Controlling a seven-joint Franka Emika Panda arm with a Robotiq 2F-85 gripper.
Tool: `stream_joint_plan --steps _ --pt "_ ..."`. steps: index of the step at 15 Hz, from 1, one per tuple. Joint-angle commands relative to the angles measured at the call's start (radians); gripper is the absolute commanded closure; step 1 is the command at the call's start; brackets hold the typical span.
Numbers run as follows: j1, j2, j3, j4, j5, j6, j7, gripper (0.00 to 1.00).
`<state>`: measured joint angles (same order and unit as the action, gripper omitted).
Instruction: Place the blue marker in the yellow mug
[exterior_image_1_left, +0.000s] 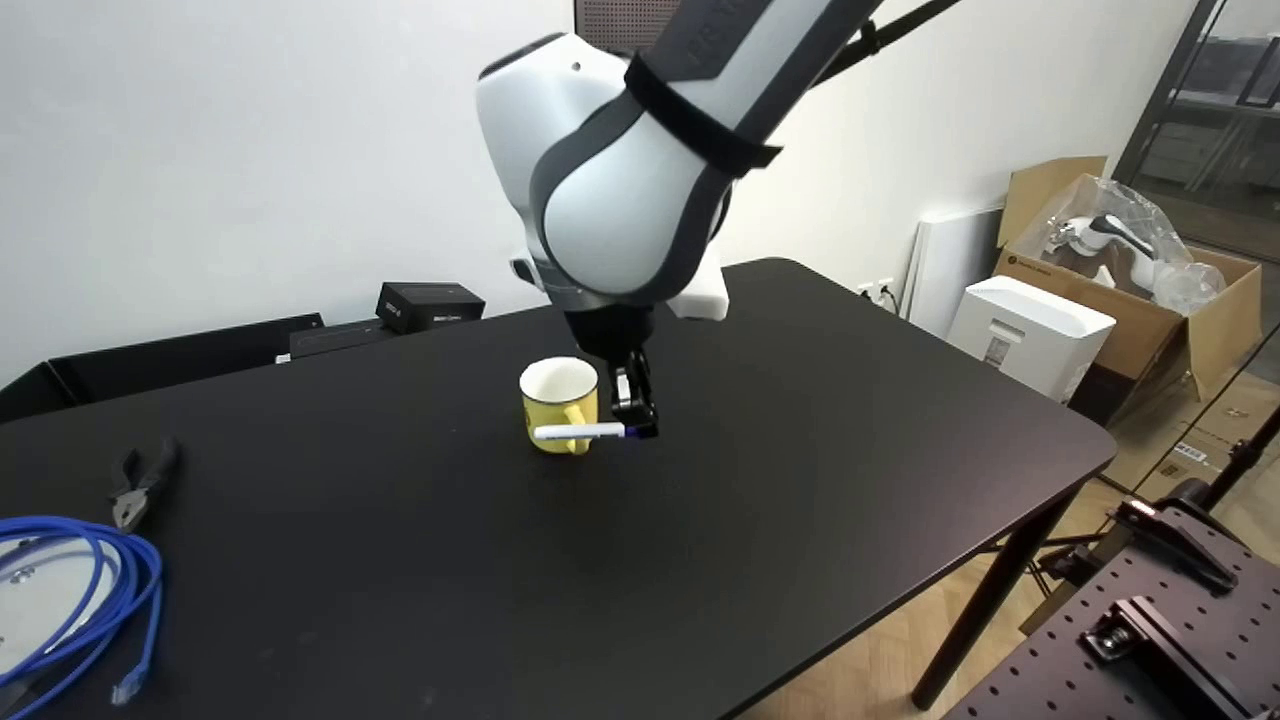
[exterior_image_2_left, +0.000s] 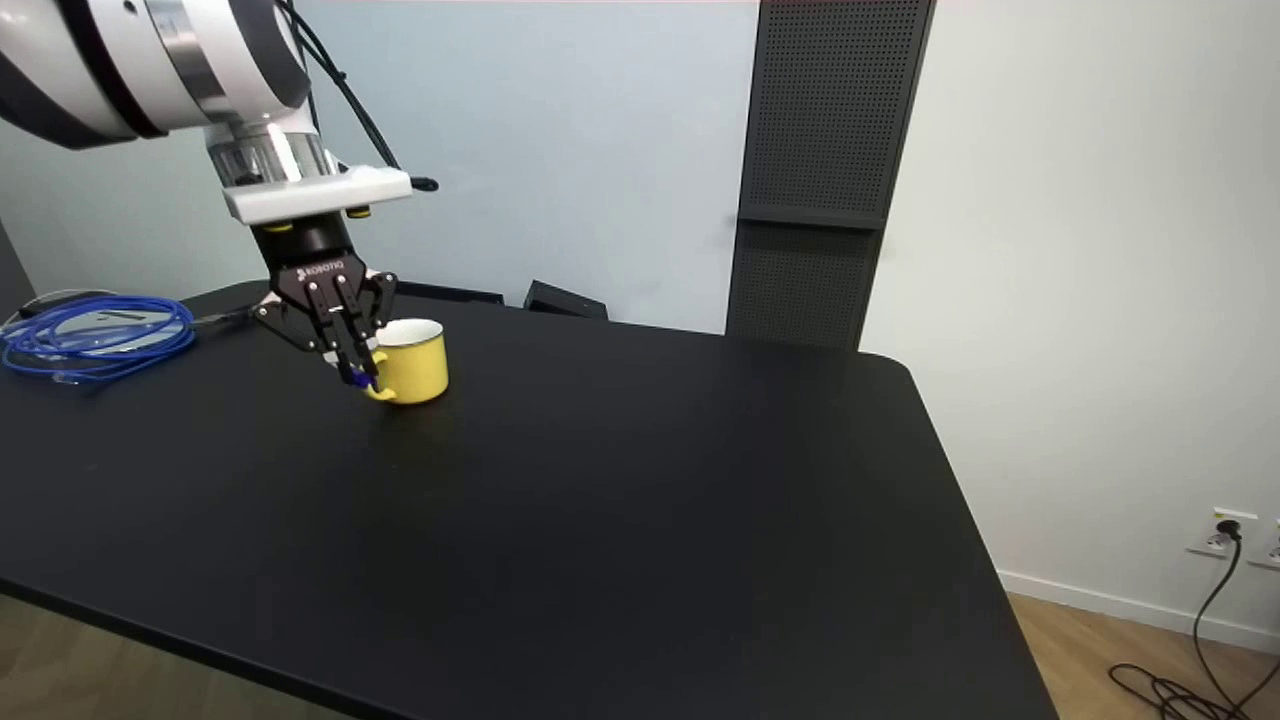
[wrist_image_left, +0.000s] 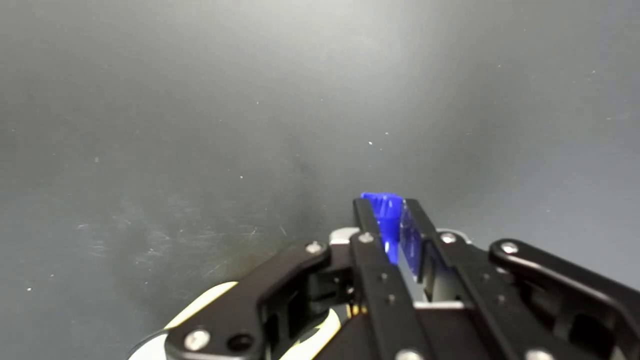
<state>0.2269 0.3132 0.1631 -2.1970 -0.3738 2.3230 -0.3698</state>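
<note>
My gripper (exterior_image_1_left: 640, 420) is shut on the dark blue cap end of the blue marker (exterior_image_1_left: 580, 431). The marker lies nearly level, its white barrel pointing left in that exterior view. The yellow mug (exterior_image_1_left: 541, 412) stands upright on the black table, and the barrel overlaps its handle side there. I cannot tell whether they touch. In an exterior view the gripper (exterior_image_2_left: 362, 375) is beside the handle of the mug (exterior_image_2_left: 422, 370), below rim height. In the wrist view the blue cap (wrist_image_left: 389, 217) sits between the fingertips (wrist_image_left: 384, 206). The mug (wrist_image_left: 202, 302) is partly hidden at the lower left.
A coiled blue cable (exterior_image_1_left: 140, 580) and pliers (exterior_image_1_left: 140, 488) lie on the black table (exterior_image_1_left: 760, 560). The cable (exterior_image_2_left: 150, 355) also shows in an exterior view. Black boxes (exterior_image_1_left: 432, 306) stand along the wall behind. The table's edge (exterior_image_1_left: 930, 568) runs at the right.
</note>
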Motion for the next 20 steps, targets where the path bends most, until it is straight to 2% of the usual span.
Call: stream_joint_plan --steps 1,7,13,16,17,18,20 --pt "0.019 -0.126 0.016 -0.014 -0.026 -0.137 0.06 0.96" --pt "0.009 -0.2 0.02 0.051 -0.038 -0.313 0.129 0.96" --pt "-0.014 -0.105 0.003 0.187 -0.035 -0.455 0.177 0.96" --pt "-0.021 -0.028 -0.004 0.271 -0.01 -0.543 0.16 0.96" --pt "-0.024 -0.095 0.003 0.185 -0.019 -0.479 0.139 0.96" --pt "-0.026 -0.077 0.002 0.198 -0.019 -0.484 0.135 0.82" --pt "-0.026 -0.072 0.004 0.195 -0.019 -0.479 0.135 0.82"
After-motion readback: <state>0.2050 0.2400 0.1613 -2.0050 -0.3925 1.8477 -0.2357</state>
